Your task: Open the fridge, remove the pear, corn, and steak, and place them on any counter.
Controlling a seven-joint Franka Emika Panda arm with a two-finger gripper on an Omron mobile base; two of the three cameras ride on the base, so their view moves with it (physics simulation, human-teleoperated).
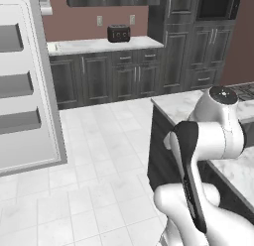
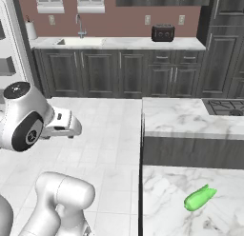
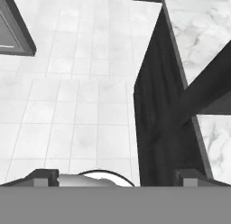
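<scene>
The fridge (image 1: 30, 141) stands open at the left, its white door lined with grey shelves; its edge also shows in the right base view (image 2: 5, 63). The green corn (image 2: 200, 198) lies on the marble counter (image 2: 190, 118) at the near right. The pear and the steak are out of view. My gripper (image 3: 115, 179) is open with nothing between its fingertips (image 3: 43, 178). It hangs over the white tiled floor, with the dark side of the counter (image 3: 198, 33) to its right and a corner of the fridge door (image 3: 13, 33) at upper left.
A black toaster (image 1: 118, 33) sits on the back counter over dark cabinets. A sink with a tap (image 2: 78, 37) is at the back left, and a cooktop (image 2: 224, 106) is set into the island. Open tiled floor (image 1: 99, 155) lies between the fridge and the island.
</scene>
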